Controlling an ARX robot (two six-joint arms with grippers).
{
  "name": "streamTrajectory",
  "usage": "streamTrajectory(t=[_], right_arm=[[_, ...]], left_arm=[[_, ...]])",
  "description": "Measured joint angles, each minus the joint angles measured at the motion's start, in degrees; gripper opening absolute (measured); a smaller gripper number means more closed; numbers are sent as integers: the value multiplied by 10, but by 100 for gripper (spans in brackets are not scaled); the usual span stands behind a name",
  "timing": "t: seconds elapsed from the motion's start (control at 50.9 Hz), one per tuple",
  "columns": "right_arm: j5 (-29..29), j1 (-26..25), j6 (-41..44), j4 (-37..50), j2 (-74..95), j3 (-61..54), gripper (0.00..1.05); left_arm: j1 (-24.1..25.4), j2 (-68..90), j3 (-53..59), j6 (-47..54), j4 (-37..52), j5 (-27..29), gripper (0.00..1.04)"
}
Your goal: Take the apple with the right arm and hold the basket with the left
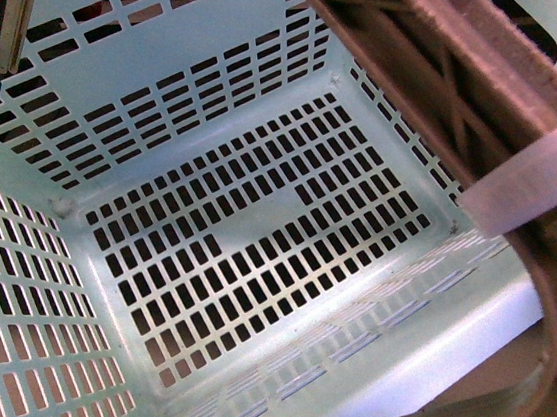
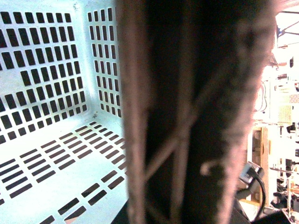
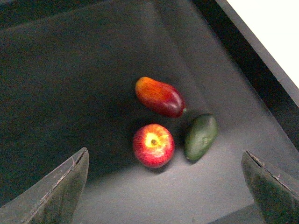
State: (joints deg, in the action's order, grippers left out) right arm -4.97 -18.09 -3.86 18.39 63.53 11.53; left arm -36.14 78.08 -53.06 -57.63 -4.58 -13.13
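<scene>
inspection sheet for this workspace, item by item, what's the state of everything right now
surface: dark grey bin floor under the fruit
job's things: apple lying free, stem patch facing the camera; basket with nothing seen inside, its handle close against the left wrist camera
clutter: red-orange fruit and green fruit near the apple
end effectors: right end effector open, not touching the apple; left end effector not seen
cables: black cable beyond the basket
surroundings: bright, blurred shelving
</scene>
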Motion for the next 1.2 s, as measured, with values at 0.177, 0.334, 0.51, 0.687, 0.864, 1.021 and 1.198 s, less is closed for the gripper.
streamTrajectory(t=[0.177, 0.334, 0.51, 0.687, 0.864, 1.021, 1.198], right_arm=[[-14, -7, 21, 155, 290, 43, 96], [-15, -3, 8, 181, 447, 85, 96], [-25, 9, -5, 178, 562, 137, 96], [-31, 20, -16, 161, 611, 188, 96], [-31, 32, -21, 140, 645, 238, 96], [-32, 33, -22, 120, 675, 283, 96], [-31, 32, -19, 103, 711, 324, 96]], left_arm=[[0, 0, 0, 0, 0, 0, 6], [0, 0, 0, 0, 0, 0, 6], [0, 0, 0, 0, 0, 0, 6], [0, 0, 0, 0, 0, 0, 6], [0, 0, 0, 0, 0, 0, 6], [0, 0, 0, 0, 0, 0, 6], [0, 0, 0, 0, 0, 0, 6]])
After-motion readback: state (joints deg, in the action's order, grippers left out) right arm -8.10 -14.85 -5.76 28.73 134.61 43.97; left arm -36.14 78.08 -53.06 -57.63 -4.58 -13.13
